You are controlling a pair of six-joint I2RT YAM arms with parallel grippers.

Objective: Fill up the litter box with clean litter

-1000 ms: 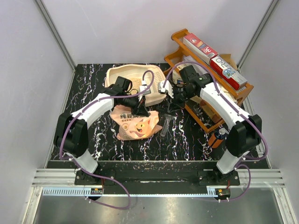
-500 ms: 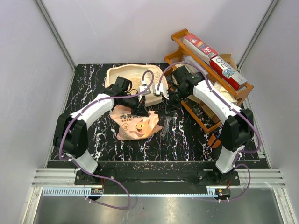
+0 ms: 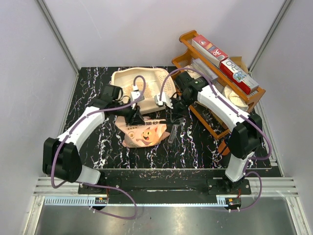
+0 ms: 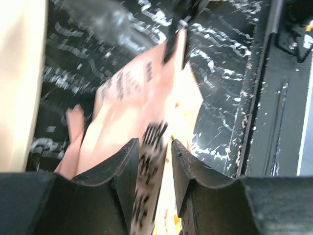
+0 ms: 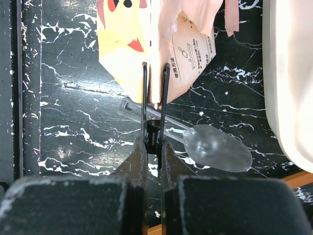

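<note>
The cream litter box [image 3: 128,78] stands at the back of the table; its wall also shows in the left wrist view [image 4: 19,83] and the right wrist view [image 5: 288,73]. The clean litter shows inside the box. A pink-orange printed bag [image 3: 144,132] stands upright in front of the box. My left gripper [image 3: 137,117] is open, with the bag's edge [image 4: 151,142] loose between its jaws [image 4: 155,147]. My right gripper [image 3: 167,105] is shut on a black clip [image 5: 154,129], whose thin arms reach the bag's edge [image 5: 156,63].
A clear plastic scoop [image 5: 215,147] lies on the black marbled table beside the bag and under the clip. A brown wooden rack [image 3: 195,111] with long boxes stands at the back right. An orange bottle [image 3: 229,143] stands near the right arm's base.
The left jaws have opened on the bag's edge and the left arm has drawn back to the left. The right arm has swung left with the clip, closer to the bag.
</note>
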